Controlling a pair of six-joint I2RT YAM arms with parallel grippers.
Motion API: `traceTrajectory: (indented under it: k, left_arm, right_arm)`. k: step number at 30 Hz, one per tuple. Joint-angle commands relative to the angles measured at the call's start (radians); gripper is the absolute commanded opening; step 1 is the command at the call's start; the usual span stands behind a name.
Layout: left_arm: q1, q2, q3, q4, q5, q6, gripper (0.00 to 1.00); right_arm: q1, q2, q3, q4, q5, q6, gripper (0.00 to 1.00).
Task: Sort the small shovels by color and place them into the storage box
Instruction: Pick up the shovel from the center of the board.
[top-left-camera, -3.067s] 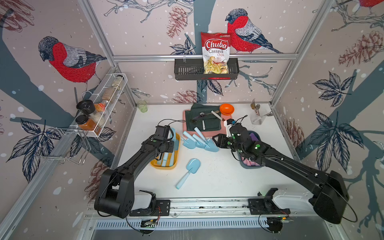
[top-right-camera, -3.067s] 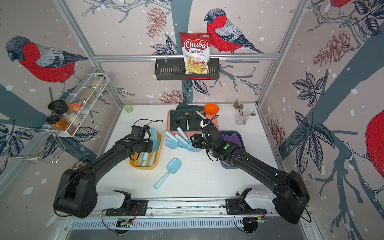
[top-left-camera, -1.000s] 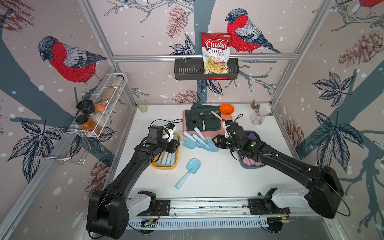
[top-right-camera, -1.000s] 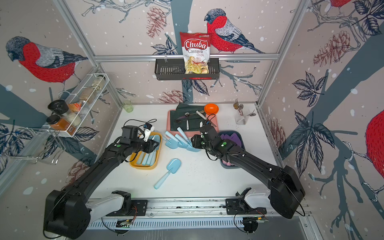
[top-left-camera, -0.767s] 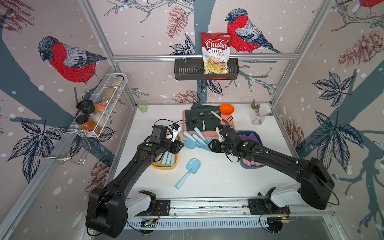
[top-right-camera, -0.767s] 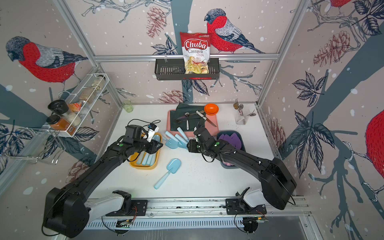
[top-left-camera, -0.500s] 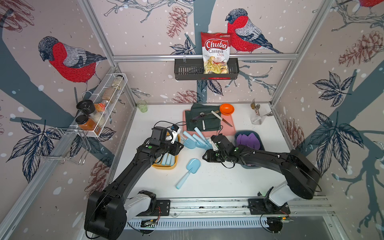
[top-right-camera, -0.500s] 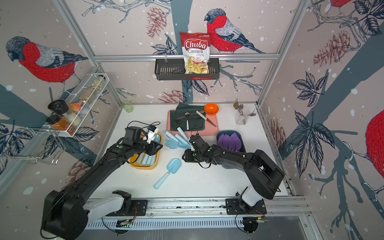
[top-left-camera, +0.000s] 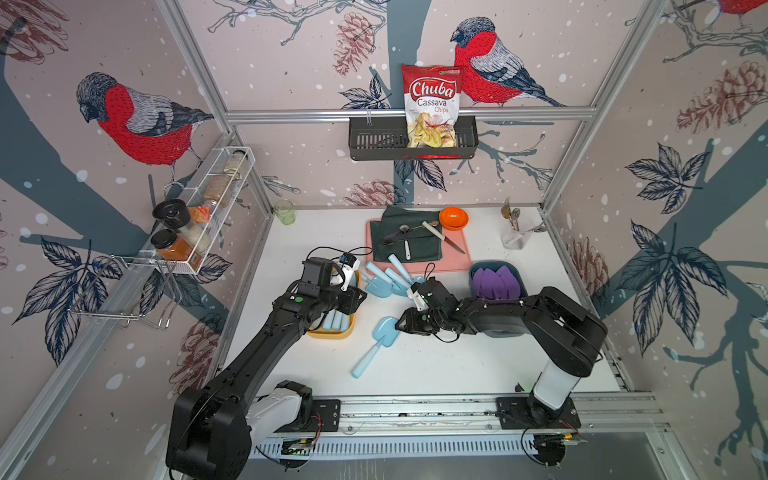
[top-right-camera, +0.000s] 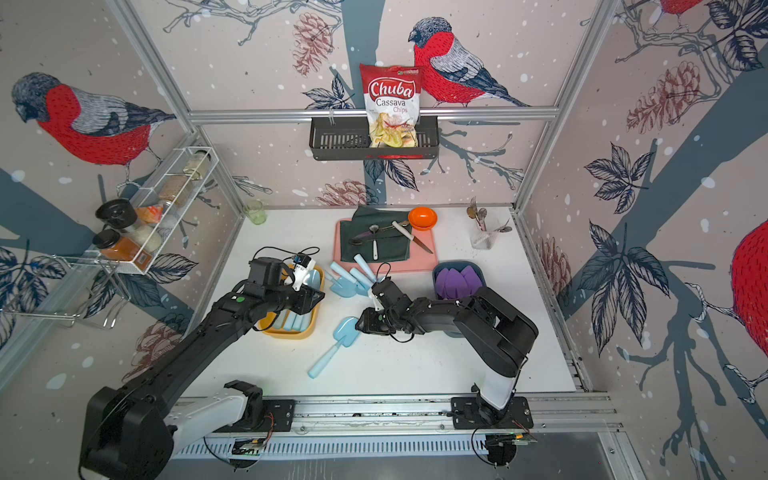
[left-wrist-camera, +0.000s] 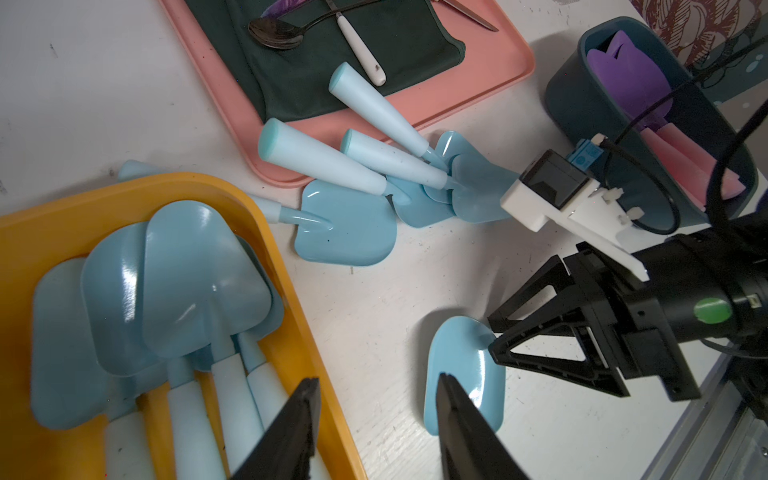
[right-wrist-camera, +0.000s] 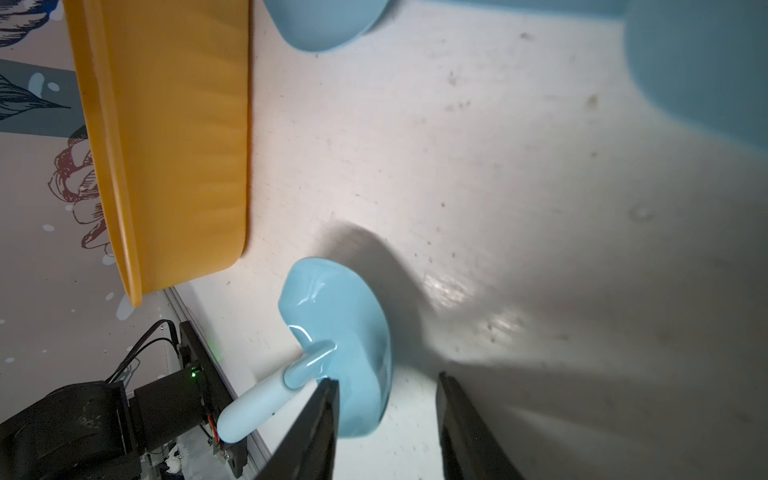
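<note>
Light blue shovel (top-left-camera: 384, 332) lies on the table (top-left-camera: 457, 365) at centre frame, the right gripper (top-left-camera: 401, 326) unclenched and empty at its blade edge, where closing on the thin rim could flick it away.

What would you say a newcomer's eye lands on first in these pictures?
Probably the red bullfinches on the wallpaper and the red chips bag in the basket on the back wall. On the white table, a lone light blue shovel lies mid-front with the right gripper at its blade, between a yellow tray of blue shovels and a dark bin of purple ones.
</note>
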Motion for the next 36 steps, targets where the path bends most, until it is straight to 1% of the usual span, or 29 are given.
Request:
traceTrajectory:
  k: [1,3,6,8,13,15,17,20,23,28,30,32,36]
  left_arm:
    - [0.001,-0.008,-0.009,0.041,-0.007,-0.010,0.49]
    - [0.002,-0.011,-0.013,0.046,-0.006,-0.015,0.49]
    - [0.002,-0.012,-0.017,0.049,-0.004,-0.020,0.50]
    - [0.003,-0.012,-0.017,0.050,-0.003,-0.020,0.50]
    - [0.003,-0.014,-0.020,0.051,0.006,-0.008,0.49]
    - [0.003,-0.016,-0.019,0.051,0.019,0.011,0.49]
    - [0.003,-0.018,-0.015,0.050,0.030,0.034,0.49]
    - [0.001,-0.026,-0.007,0.053,0.068,0.064,0.49]
    - [-0.007,-0.032,0.003,0.059,0.147,0.078,0.49]
    - [-0.065,-0.018,0.036,0.051,0.238,0.132,0.48]
    - [-0.097,-0.002,0.053,0.045,0.249,0.174,0.49]
    - [-0.135,0.024,0.071,0.025,0.241,0.222,0.49]
    - [-0.200,0.076,0.117,-0.016,0.216,0.288,0.48]
  right_arm:
    - [0.000,0.030,0.014,0.050,-0.021,0.014,0.42]
    - [0.000,0.043,0.021,0.058,-0.022,0.020,0.40]
    - [-0.002,0.054,0.022,0.074,-0.027,0.030,0.34]
    - [-0.003,0.057,0.023,0.078,-0.031,0.034,0.28]
    - [-0.007,0.027,0.022,0.075,-0.030,0.036,0.10]
    - [-0.012,0.000,0.017,0.075,-0.025,0.036,0.04]
    - [-0.020,-0.038,0.010,0.069,-0.015,0.034,0.00]
    - [-0.036,-0.111,0.002,0.045,0.016,0.028,0.00]
    - [-0.054,-0.197,0.003,-0.008,0.071,0.010,0.00]
    - [-0.080,-0.328,0.044,-0.172,0.221,-0.017,0.00]
    - [-0.088,-0.366,0.077,-0.257,0.295,-0.026,0.00]
    - [-0.095,-0.389,0.102,-0.314,0.339,-0.031,0.00]
    - [-0.103,-0.408,0.135,-0.370,0.371,-0.036,0.00]
